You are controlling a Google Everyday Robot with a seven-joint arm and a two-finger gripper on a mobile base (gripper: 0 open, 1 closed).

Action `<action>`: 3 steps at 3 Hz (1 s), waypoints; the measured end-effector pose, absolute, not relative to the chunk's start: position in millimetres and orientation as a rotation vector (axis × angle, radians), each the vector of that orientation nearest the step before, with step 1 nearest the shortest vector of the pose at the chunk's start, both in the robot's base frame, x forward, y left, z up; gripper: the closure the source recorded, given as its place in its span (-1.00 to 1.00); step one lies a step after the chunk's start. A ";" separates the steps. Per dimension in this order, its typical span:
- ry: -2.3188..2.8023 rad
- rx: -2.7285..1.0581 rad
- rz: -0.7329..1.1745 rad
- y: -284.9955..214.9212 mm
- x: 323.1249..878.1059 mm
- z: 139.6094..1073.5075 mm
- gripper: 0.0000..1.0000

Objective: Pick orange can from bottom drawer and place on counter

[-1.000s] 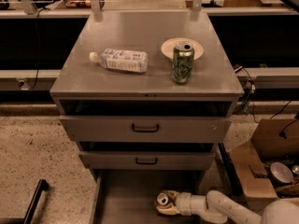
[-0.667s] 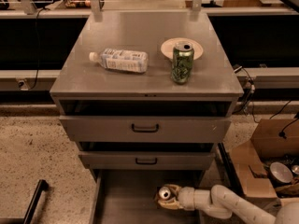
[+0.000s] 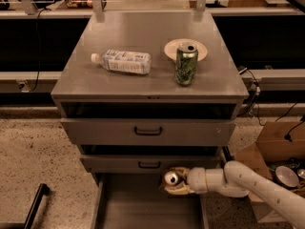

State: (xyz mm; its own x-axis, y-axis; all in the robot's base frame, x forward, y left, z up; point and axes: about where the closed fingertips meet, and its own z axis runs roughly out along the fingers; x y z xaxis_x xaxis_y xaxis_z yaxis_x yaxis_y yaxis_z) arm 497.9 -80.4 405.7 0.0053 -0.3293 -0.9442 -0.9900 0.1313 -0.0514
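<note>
The orange can [image 3: 171, 177] shows its silver top and pull tab just in front of the middle drawer, above the open bottom drawer [image 3: 143, 205]. My gripper [image 3: 173, 181] is shut on the orange can, with the white arm reaching in from the lower right. The can hangs above the drawer's grey floor, near its back right part. The counter [image 3: 147, 75] is the grey metal top of the cabinet, higher up in the view.
On the counter lie a clear plastic bottle [image 3: 121, 61] on its side, a green patterned can [image 3: 186, 63] upright and a small plate [image 3: 174, 47] behind it. A cardboard box [image 3: 274, 151] with a bowl stands on the floor at right. A black bar [image 3: 33, 205] lies lower left.
The gripper has lifted the orange can up from the drawer floor, toward the middle drawer's front. The arm has risen with it.
</note>
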 end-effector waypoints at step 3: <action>1.334 -1.336 0.953 -89.0 509.4 473.0 1.00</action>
